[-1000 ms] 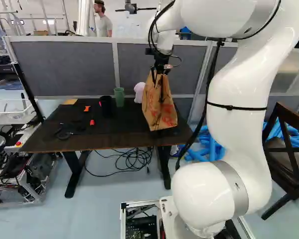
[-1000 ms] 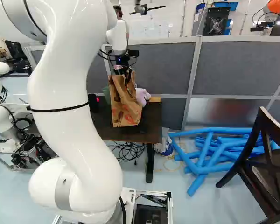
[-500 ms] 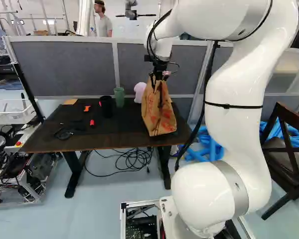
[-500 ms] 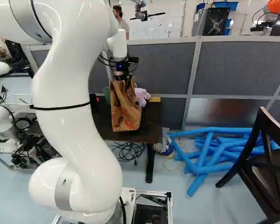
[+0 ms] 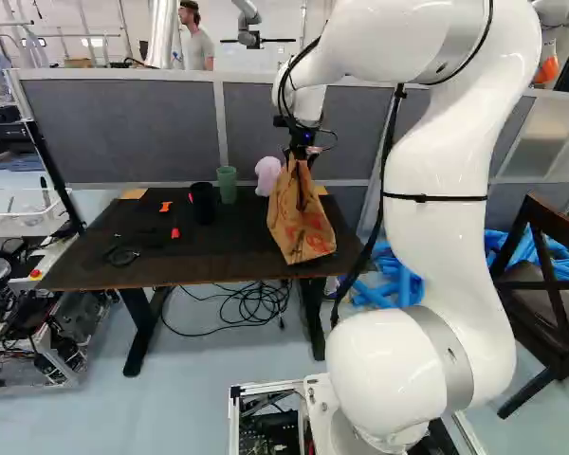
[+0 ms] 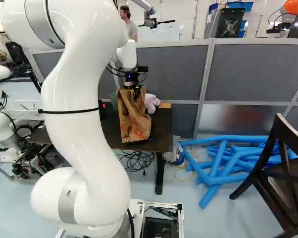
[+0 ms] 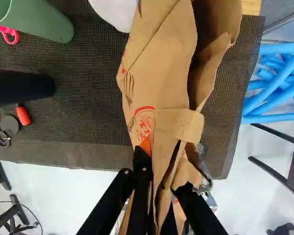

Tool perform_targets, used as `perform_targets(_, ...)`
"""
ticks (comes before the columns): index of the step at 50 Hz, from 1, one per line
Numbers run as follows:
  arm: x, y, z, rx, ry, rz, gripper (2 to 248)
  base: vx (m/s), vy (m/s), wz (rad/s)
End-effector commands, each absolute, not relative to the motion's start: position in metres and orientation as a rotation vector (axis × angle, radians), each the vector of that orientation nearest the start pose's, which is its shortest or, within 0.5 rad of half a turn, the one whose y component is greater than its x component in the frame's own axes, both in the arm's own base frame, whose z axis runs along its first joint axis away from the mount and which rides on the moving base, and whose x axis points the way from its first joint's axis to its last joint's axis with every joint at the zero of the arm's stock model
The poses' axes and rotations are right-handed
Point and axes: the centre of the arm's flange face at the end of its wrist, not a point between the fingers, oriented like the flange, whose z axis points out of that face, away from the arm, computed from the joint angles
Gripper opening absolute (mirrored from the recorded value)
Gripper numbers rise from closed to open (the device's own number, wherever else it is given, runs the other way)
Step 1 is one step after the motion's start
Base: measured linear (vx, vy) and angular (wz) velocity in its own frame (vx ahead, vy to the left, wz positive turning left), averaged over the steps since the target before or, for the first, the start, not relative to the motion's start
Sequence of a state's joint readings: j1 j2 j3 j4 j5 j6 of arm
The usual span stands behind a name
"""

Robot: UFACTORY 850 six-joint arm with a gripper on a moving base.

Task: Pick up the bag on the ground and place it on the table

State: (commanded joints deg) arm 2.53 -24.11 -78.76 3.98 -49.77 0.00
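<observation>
The gripper is over the right part of the dark table in the left base view, holding the brown paper bag by its top. Slightly tilted, the bag hangs down to near the table's front edge; whether its bottom touches the tabletop I cannot tell. In the right base view the bag covers part of the table's right end. Seen from the wrist, the gripper has its fingers on two sides of the folded paper of the bag, which extends ahead of them.
A green cup, a black cup, a pinkish-white object and small tools share the table. Grey partitions stand behind. Blue tubes and a dark chair are to the right. Another robot stands left.
The arm has lowered the held bag almost straight down; the bag's bottom now shows lower, by the table's front edge. The base has not moved.
</observation>
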Motion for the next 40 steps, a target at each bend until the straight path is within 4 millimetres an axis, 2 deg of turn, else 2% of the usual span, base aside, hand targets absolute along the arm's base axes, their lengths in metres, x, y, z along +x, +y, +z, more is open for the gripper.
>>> perform_targets(12, 0.605, 0.032, 0.493, -3.083, -0.001, -0.135, 21, 0.0, 0.0, 0.0)
perform_targets(37, 0.606, 0.032, 0.492, -3.083, 0.0, -0.135, 21, 0.0, 0.0, 0.0)
perform_targets(38, 0.606, 0.032, 0.492, -3.083, 0.0, -0.135, 42, 0.0, 0.0, 0.0)
perform_targets(40, 0.606, 0.032, 0.492, -3.083, 0.0, -0.135, 42, 0.0, 0.0, 0.0)
